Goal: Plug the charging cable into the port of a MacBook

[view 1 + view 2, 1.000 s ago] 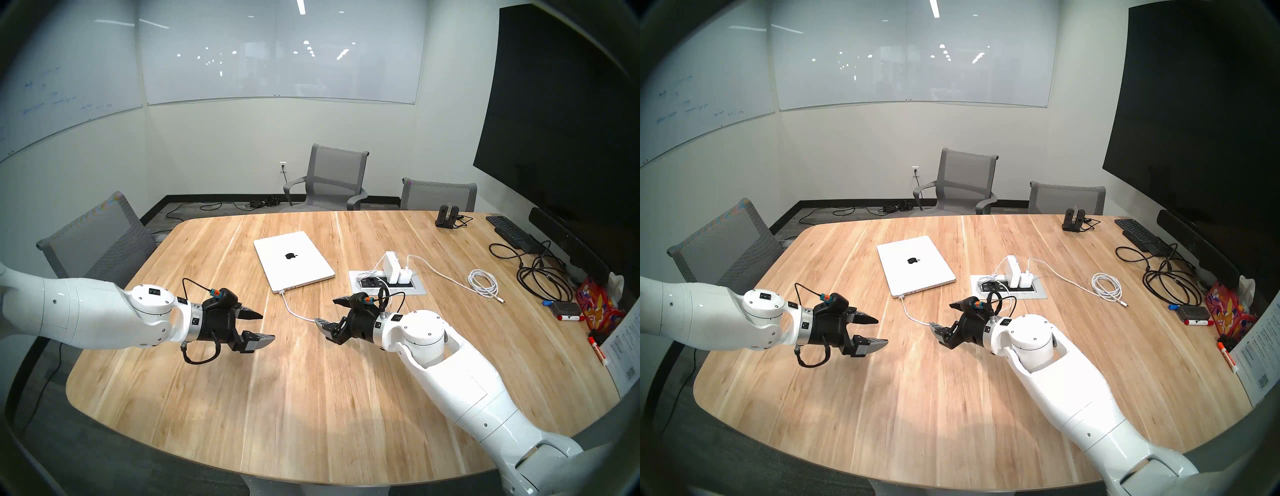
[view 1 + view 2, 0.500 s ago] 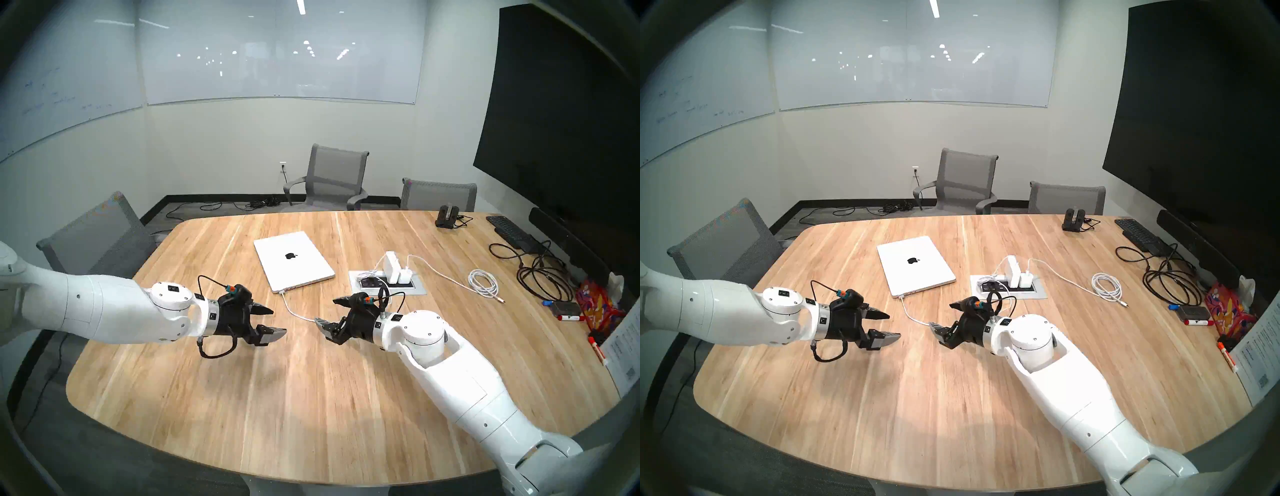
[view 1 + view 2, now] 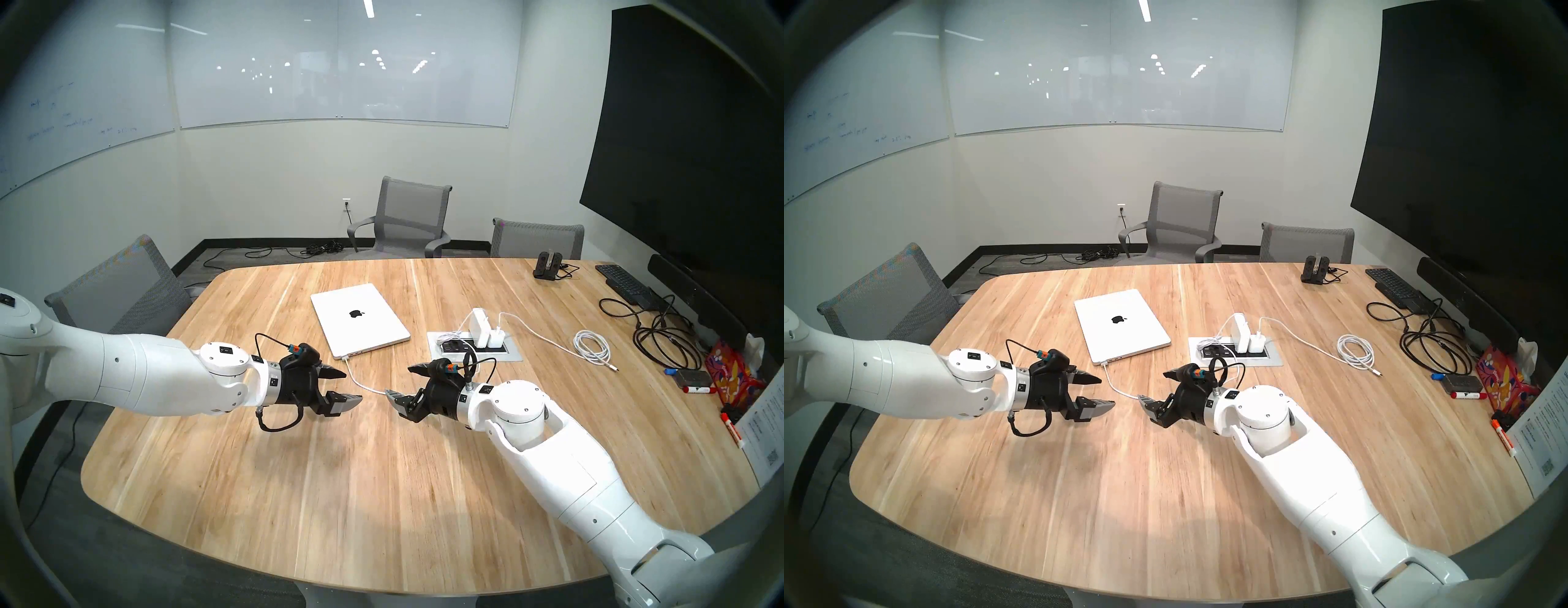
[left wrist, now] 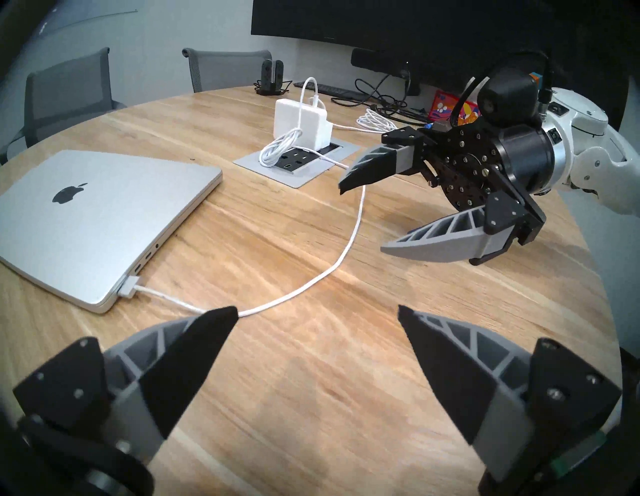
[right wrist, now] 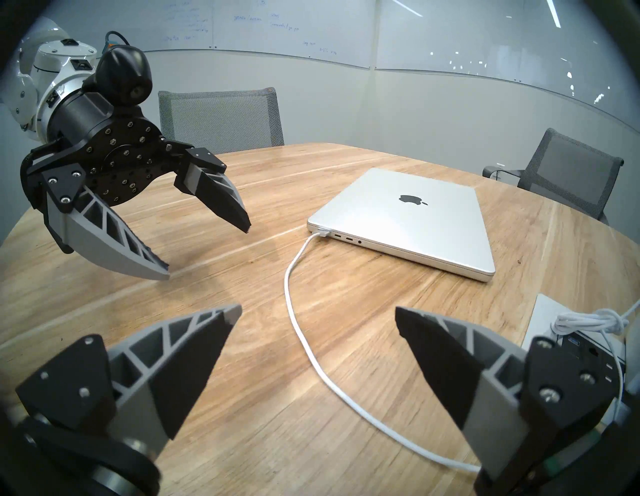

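Black right pincer nearer cable

Both arms reach over the table and point toward each other. The left gripper has its jaws spread wide and holds nothing. The right gripper, facing it nearby, is also wide apart and empty.

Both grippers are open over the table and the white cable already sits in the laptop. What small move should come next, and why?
Probably move the left gripper a little further in toward the cable and laptop. The charging cable has its connector seated in the endmost port of the MacBook, and the left gripper and right gripper are open and hold nothing. Going closer brings the left gripper nearer the cord.
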Robot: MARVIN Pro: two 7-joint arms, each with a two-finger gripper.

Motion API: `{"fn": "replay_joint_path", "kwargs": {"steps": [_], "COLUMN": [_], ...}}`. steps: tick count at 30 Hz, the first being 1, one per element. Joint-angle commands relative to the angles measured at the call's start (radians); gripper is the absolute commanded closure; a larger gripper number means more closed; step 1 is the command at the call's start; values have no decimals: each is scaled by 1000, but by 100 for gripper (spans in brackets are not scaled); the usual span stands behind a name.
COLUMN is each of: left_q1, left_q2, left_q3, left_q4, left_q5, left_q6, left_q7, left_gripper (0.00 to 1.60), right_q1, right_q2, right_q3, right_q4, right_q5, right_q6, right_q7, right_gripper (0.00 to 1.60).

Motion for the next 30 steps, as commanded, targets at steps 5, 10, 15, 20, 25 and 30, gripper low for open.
{"fn": "replay_joint_path", "kwargs": {"steps": [5,10,15,20,25,30], "left_q1": [-1,1,7,16,30,39], "left_q2": [-35,-51,-76,-100,-121,-137], "left_q3": [-35,-44,-50,-55,-61,-65], "left_q4": [42,61,93,137,184,219], "left_q5": [-36,-54,-68,-86,-111,-125], "left_q6": [-10,-3,2,8,17,31], "left_q7": [-14,-27,-44,-68,-98,-128], "left_gripper": [0,0,0,0,0,0], "right_q1": [9,9,9,9,9,9], "right_q2": [-3,-3,-3,-3,-3,-3], "right_q3": [1,1,1,1,1,1], "right_q4": [-23,-23,-23,-23,-23,-23], "right_q5": [-2,-2,-2,-2,-2,-3], "right_q6": [-7,-7,-7,-7,-7,-7], "right_q7": [-1,-1,-1,-1,-1,-1], "right_gripper": [0,0,0,0,0,0]}}
